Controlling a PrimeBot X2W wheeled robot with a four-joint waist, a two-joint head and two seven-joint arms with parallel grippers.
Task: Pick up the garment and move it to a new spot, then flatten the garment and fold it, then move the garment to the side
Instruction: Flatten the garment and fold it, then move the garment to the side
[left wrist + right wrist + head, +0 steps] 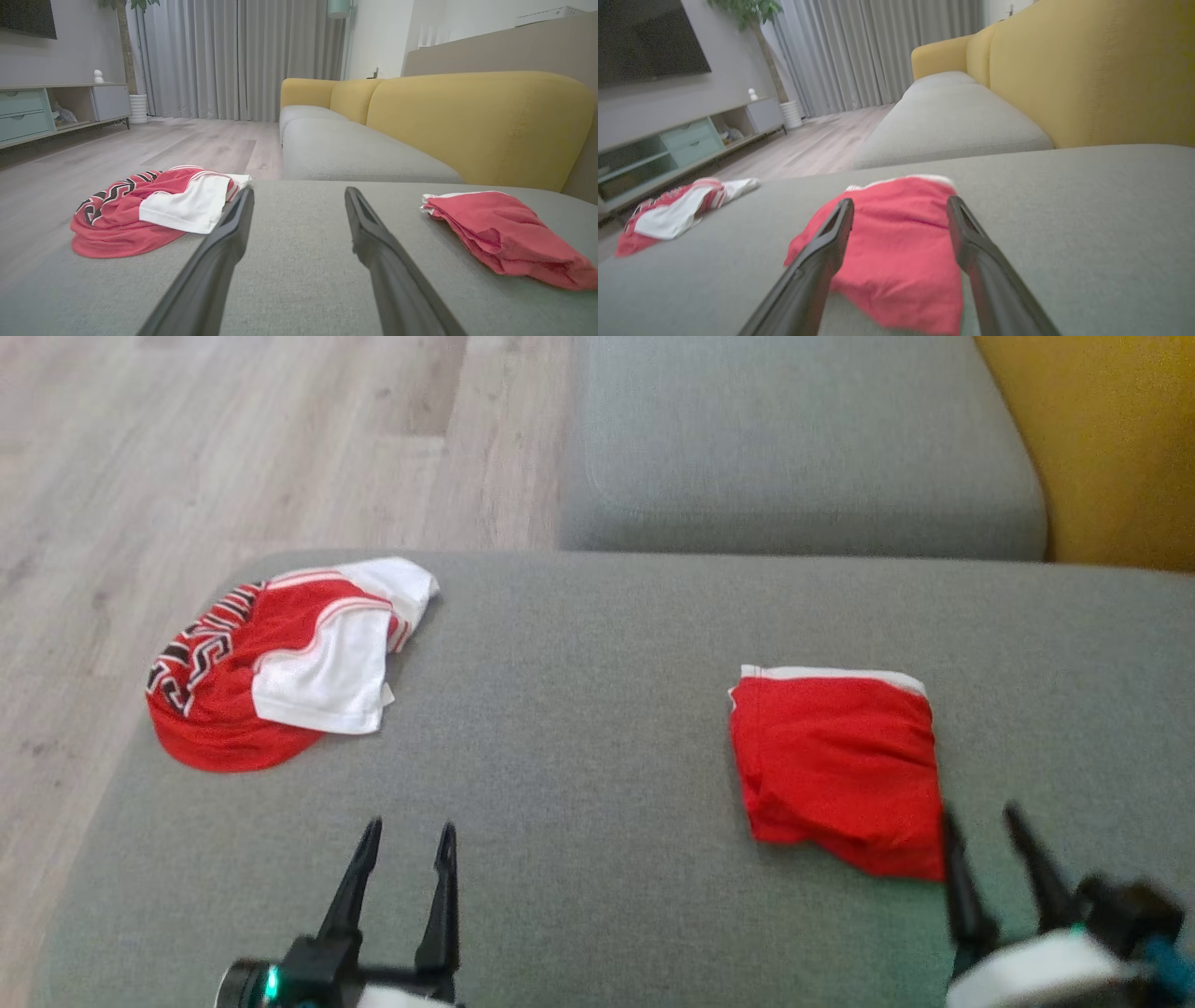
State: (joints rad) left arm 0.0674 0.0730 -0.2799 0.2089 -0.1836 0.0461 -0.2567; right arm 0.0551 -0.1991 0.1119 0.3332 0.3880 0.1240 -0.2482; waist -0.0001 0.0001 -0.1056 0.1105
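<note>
A pale wooden floor [233, 448] runs along the left side of the big grey cushion [579, 709] and past its far edge. On the cushion's far left corner lies a crumpled red and white garment [280, 663], with a black zigzag band along the part nearest the cushion's left edge and a white panel on top; its red hem reaches right to that edge.

Above the cushion's near edge, left of its middle, hangs the left gripper [409, 829]. Its two dark fingers stand apart with nothing between them but bare grey fabric, and the left wrist view shows them pointing across the cushion towards its far edge, well apart from both garments.

On the cushion's right half lies the folded red garment [836, 765], a rough square with a white band along the side towards the cushion's far edge. It rests flat on the cushion, its layered edges a little loose at the near side.

At the cushion's near right corner is the right gripper [980, 817], blurred in the head view. Its fingers are spread wide and grip nothing; the tips sit just at the folded garment's near right corner, and in the right wrist view the red cloth lies on the cushion between and beyond them. Whether a fingertip touches the cloth I cannot tell.

Beyond the cushion's far edge sits a second grey cushion [794, 448], and past the far right corner a yellow backrest [1120, 448].
</note>
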